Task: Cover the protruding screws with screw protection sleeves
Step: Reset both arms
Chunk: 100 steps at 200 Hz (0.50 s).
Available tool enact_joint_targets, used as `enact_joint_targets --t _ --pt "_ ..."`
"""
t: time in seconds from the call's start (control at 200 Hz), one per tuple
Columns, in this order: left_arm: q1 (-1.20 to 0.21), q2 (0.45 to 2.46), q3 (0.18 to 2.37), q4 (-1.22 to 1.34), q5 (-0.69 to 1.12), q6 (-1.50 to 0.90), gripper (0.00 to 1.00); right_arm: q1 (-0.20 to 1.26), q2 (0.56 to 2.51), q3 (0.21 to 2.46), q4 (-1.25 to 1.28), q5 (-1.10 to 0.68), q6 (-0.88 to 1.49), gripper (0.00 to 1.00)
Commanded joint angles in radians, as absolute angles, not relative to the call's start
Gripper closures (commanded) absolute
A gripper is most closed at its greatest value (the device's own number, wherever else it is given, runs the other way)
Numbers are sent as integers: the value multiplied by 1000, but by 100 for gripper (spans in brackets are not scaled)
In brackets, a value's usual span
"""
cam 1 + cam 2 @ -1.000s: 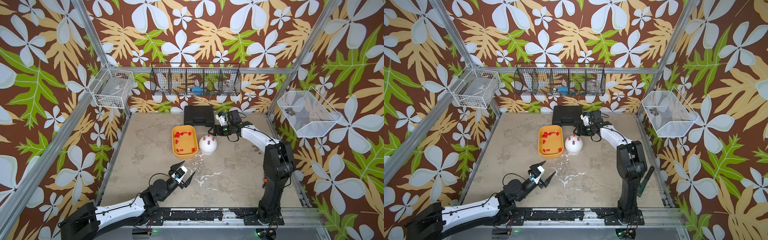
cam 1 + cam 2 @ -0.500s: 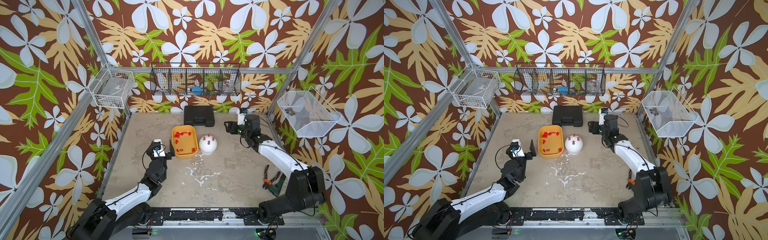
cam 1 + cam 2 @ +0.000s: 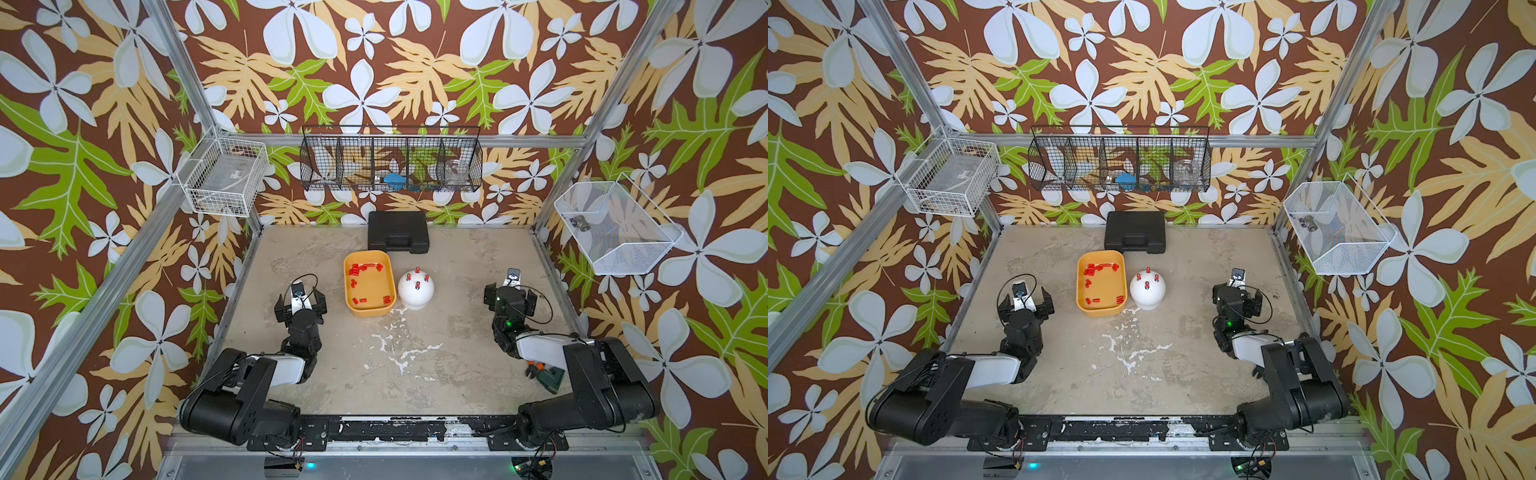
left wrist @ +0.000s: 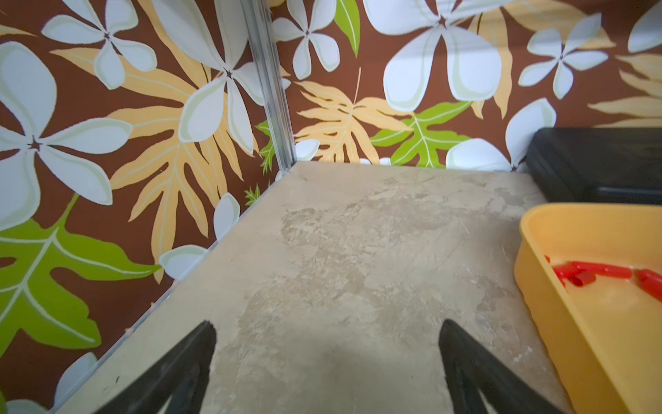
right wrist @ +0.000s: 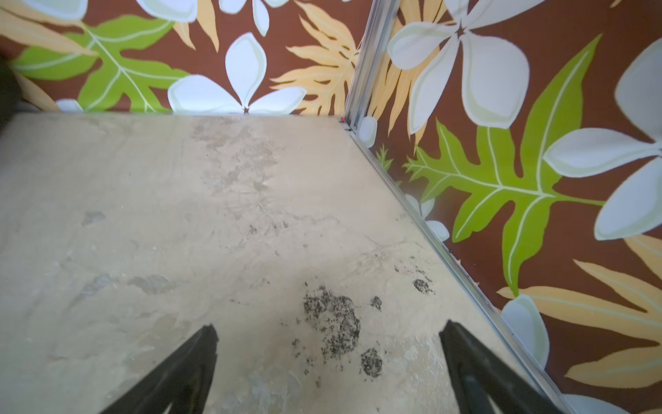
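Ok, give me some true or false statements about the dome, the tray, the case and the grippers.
1. The left gripper and right gripper are both open and empty. True.
2. Four red sleeves stand on top of the dome. True.
3. The tray holds loose sleeves. True.
4. The dome sits inside the tray. False: it stands on the table beside the tray.
5. The case lies open. False: it is shut, by the back wall.
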<state>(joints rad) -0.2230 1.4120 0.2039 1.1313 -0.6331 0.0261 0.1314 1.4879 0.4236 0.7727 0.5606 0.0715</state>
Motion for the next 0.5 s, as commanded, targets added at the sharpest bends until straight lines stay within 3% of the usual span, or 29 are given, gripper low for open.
enact_joint_targets --t 0.0,0.07,0.155,0.25,0.345,0.415,0.495 --pt "-201 1383 158 1252 -513 -21 4 85 1521 388 966 350 48 0" --pt "-204 1388 -3 1548 -448 1 4 86 1499 354 999 150 -21 0" --pt "-220 1527 -62 1812 -389 62 0 78 1461 230 1184 184 17 0" --pt "-224 1449 -4 1599 -434 40 0 61 1524 76 1530 226 36 0" --pt "-166 1475 131 1371 -406 -12 0 61 1496 189 1274 204 43 0" --pt "-107 1440 155 1258 -352 -82 0 54 1500 178 1297 205 48 0" --pt "-102 1455 138 1327 -351 -76 0 54 1509 163 1340 207 45 0"
